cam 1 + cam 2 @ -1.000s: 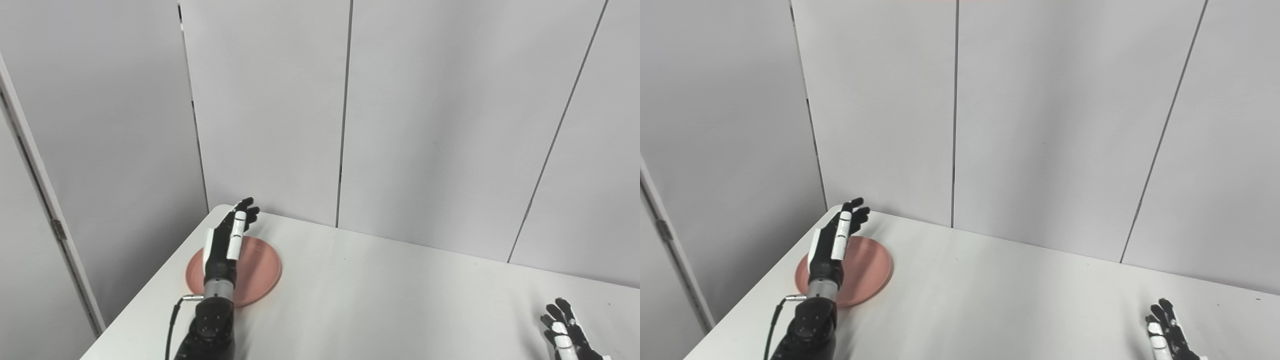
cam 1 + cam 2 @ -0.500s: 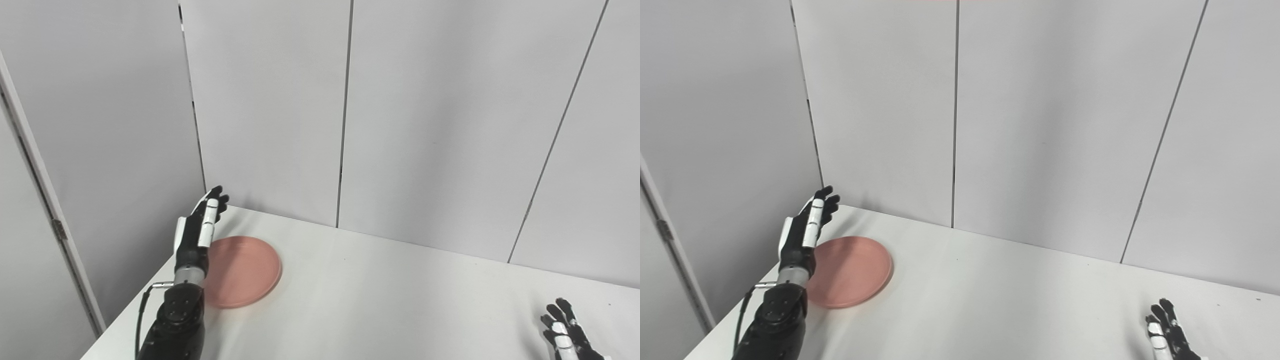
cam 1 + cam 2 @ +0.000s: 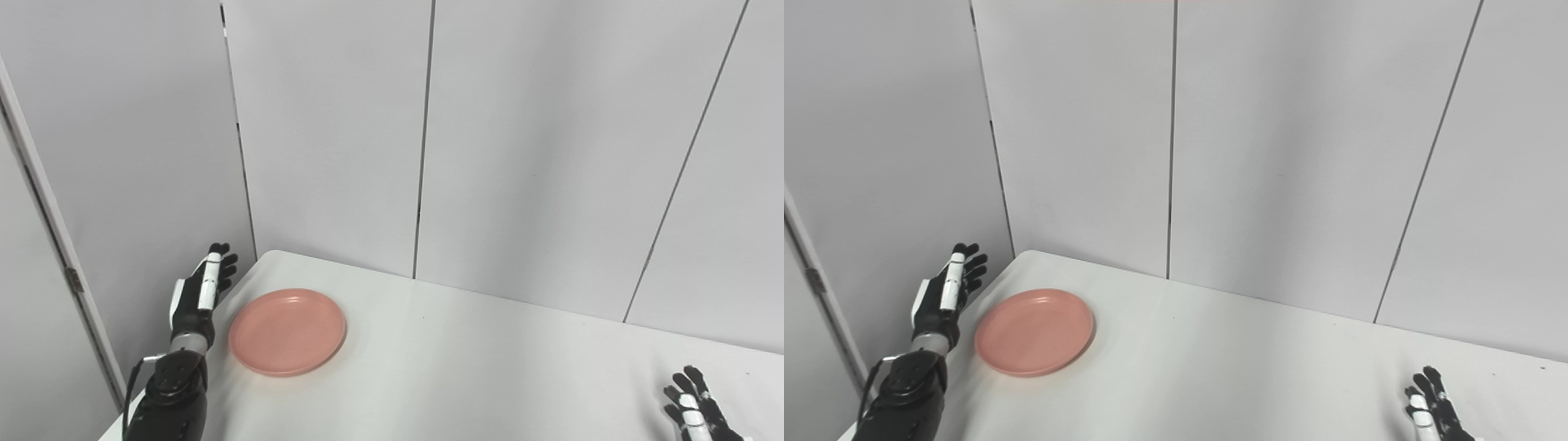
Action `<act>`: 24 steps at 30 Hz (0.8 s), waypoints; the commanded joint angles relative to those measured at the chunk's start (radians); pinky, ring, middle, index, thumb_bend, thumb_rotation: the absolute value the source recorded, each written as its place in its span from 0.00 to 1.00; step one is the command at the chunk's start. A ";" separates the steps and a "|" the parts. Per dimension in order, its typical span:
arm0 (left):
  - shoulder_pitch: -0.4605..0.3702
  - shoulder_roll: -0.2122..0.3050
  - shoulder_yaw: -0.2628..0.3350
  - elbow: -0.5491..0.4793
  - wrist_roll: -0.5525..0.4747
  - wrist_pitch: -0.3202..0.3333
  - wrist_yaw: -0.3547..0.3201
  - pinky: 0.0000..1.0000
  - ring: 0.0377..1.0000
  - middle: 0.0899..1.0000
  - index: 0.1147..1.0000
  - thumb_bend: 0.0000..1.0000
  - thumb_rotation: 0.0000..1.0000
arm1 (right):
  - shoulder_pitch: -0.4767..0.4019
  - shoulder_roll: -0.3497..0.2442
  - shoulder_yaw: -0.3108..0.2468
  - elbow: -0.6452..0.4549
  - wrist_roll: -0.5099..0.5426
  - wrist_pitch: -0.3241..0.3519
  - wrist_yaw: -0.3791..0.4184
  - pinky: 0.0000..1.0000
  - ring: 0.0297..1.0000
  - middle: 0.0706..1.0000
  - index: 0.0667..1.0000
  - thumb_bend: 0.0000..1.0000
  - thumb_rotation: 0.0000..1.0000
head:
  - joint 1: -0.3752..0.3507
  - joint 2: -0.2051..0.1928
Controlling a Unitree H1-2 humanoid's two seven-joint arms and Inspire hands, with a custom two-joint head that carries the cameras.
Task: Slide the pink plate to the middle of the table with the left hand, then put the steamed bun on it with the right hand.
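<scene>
The pink plate lies flat near the table's far left corner, while the left hand is raised just beside it at the table's left edge, fingers spread and empty, and the right hand rests open at the lower right.

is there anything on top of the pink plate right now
No. The pink plate lies bare on the white table, its whole top showing. The left hand is open beside its left rim, not over it. No steamed bun shows in either view.
</scene>
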 commanded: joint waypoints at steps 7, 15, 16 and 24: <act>-0.044 0.050 0.010 0.021 -0.048 -0.051 -0.061 0.84 0.82 0.78 0.76 0.68 1.00 | 0.014 0.005 0.000 0.022 -0.001 -0.064 0.006 0.92 0.90 0.92 0.93 0.64 0.81 | 0.003 0.000; -0.042 0.054 -0.009 0.080 -0.103 -0.044 -0.190 0.91 0.86 0.82 0.80 0.71 1.00 | 0.013 0.002 0.002 0.024 -0.014 -0.074 -0.003 0.91 0.89 0.92 0.93 0.65 0.81 | 0.004 0.002; -0.048 0.053 -0.010 0.101 -0.117 -0.050 -0.211 0.91 0.86 0.82 0.80 0.71 1.00 | 0.014 0.003 0.002 0.022 -0.015 -0.073 -0.004 0.91 0.89 0.91 0.92 0.64 0.81 | 0.004 0.002; -0.084 0.029 -0.025 0.212 -0.143 -0.087 -0.262 0.88 0.85 0.81 0.79 0.72 1.00 | 0.012 0.000 -0.002 0.025 -0.004 -0.073 0.003 0.91 0.90 0.91 0.93 0.66 0.81 | 0.006 0.006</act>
